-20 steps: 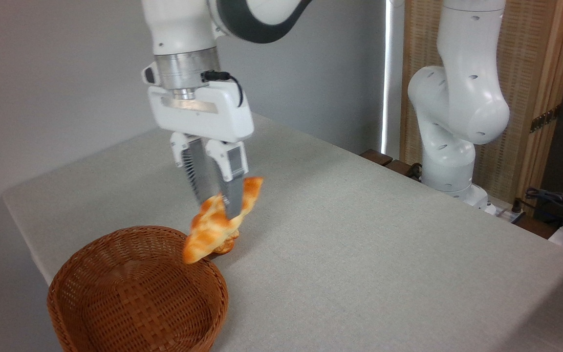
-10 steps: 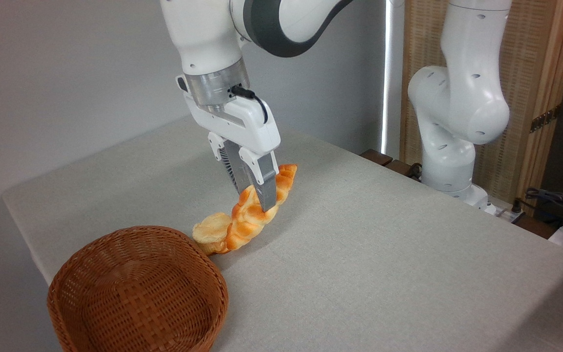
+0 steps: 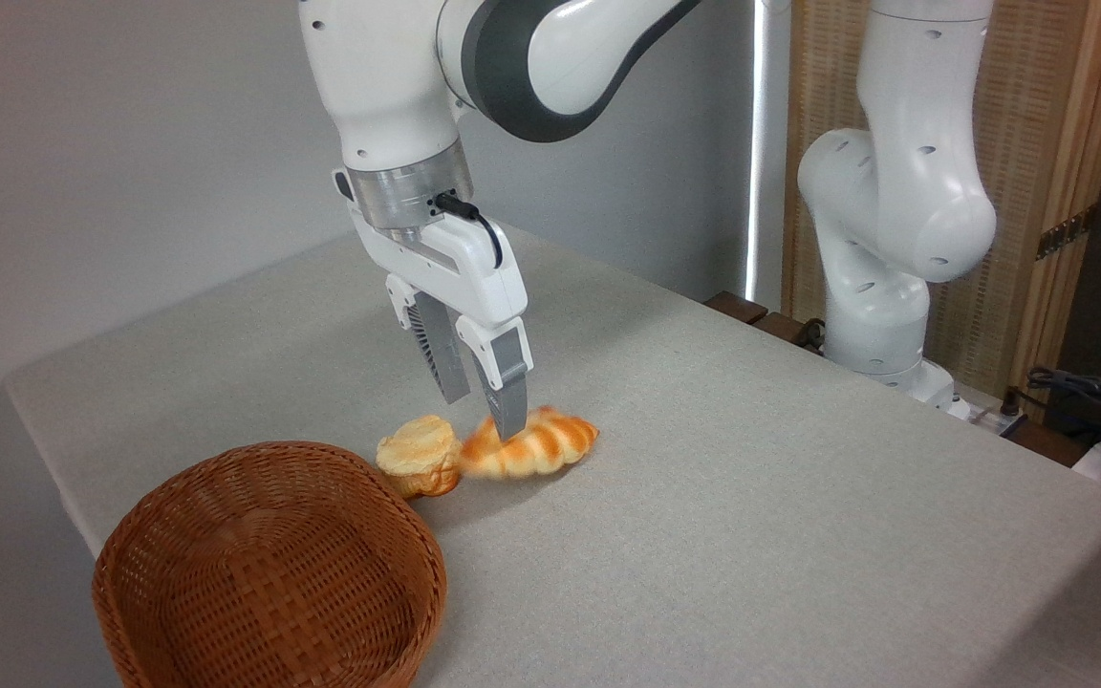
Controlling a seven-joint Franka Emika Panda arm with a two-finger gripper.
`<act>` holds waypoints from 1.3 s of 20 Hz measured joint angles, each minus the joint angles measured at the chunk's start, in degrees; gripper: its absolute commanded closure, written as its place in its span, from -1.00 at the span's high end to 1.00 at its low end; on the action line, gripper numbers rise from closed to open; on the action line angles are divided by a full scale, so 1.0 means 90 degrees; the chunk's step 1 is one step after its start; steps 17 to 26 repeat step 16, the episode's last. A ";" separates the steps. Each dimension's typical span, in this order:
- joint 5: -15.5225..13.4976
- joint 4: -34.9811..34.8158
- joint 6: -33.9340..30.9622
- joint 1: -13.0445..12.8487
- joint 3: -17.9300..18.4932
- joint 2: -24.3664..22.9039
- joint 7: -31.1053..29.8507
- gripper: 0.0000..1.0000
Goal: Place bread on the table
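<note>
Camera: bread [image 3: 531, 445] left end blurred, under hand [image 3: 484, 413].

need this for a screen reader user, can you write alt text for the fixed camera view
A braided bread loaf lies on a grey table, with a white robot arm's gripper just above it, jaws apart. A small pale bun sits beside the loaf, next to an empty wicker basket.
</note>
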 measured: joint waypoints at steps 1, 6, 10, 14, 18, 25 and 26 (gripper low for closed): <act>0.0000 0.0000 0.0021 0.0000 0.0000 0.0000 0.0000 1.00; 0.0000 0.0011 0.0268 0.0001 0.0000 0.0000 0.0000 1.00; 0.0000 0.0081 0.0563 0.0029 0.0040 -0.0001 -0.0038 1.00; -0.0462 0.0184 0.0673 0.0040 0.0212 -0.0001 -0.0127 1.00; -0.0569 0.0214 0.0685 0.0042 0.0256 0.0000 -0.0127 1.00; -0.0569 0.0214 0.0685 0.0042 0.0256 0.0000 -0.0127 1.00; -0.0569 0.0214 0.0685 0.0042 0.0256 0.0000 -0.0127 1.00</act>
